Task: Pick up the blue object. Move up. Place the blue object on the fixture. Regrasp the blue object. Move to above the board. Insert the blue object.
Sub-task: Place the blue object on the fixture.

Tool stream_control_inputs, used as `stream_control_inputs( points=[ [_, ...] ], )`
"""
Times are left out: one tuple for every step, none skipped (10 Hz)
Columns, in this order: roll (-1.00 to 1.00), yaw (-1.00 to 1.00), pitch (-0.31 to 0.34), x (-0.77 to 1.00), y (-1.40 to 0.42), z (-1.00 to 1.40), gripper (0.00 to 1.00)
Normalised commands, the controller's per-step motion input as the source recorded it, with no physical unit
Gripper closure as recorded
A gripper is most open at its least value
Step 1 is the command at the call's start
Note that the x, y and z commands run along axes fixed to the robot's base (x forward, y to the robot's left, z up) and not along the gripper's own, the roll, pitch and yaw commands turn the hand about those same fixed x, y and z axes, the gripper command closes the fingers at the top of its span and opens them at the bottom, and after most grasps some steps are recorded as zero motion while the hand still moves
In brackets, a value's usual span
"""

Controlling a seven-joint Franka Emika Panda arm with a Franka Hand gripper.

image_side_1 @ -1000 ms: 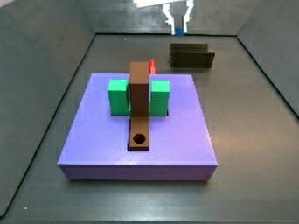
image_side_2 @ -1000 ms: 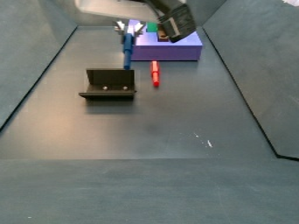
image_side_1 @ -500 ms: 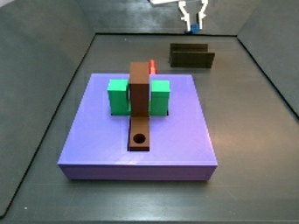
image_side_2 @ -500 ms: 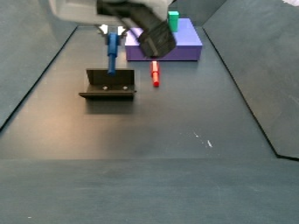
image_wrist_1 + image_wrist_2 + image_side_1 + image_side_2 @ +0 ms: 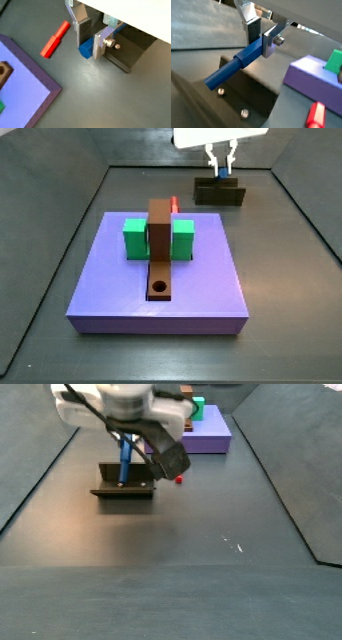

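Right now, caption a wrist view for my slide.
Gripper holding the blue object above the fixture, lavender board beside.

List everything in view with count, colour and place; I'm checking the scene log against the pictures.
blue object: one, blue, held slanting in the pincer over the fixture
fixture: one, dark olive-grey, on the floor, apart from the board
red peg: one, red, lying on the floor between board and fixture
board: one, lavender, on the floor
green blocks: two, green, on the board either side of the brown bar
brown bar: one, brown, round hole at one end
pincer: one, silver fingers shut on the blue object
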Motion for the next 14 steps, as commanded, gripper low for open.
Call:
stream_control_inputs(
  points=[
    [0.0, -0.06, 0.0, 0.0, 0.0, -0.47, 1.0],
    [0.0, 0.0, 0.0, 0.0, 0.0, -0.31, 1.0],
    [-0.12, 0.0, 0.0, 0.1, 0.01, -0.15, 1.0],
    [-0.43, 0.0, 0.023, 0.18, 0.19, 0.0, 1.0],
    [-0.57, 0.0, 0.0, 0.2, 0.22, 0.0, 1.0],
    [-0.69, 0.0, 0.0, 0.19, 0.23, 0.0, 1.0],
    [-0.72, 0.0, 0.0, 0.21, 0.22, 0.0, 1.0],
    [-0.58, 0.0, -0.009, 0.16, 0.17, 0.0, 1.0],
    [-0.2, 0.0, 0.0, 0.0, 0.0, -0.1, 1.0],
    [-0.17, 0.0, -0.06, -0.05, -0.01, -0.05, 1.0],
    [-0.23, 0.0, -0.091, -0.1, -0.04, 0.0, 1.0],
    [-0.29, 0.0, -0.16, -0.14, -0.07, 0.0, 1.0],
    [-0.2, 0.0, -0.109, -0.06, 0.0, -0.04, 1.0],
    [0.0, 0.0, -0.009, -0.06, 0.0, -0.07, 1.0]
  ],
)
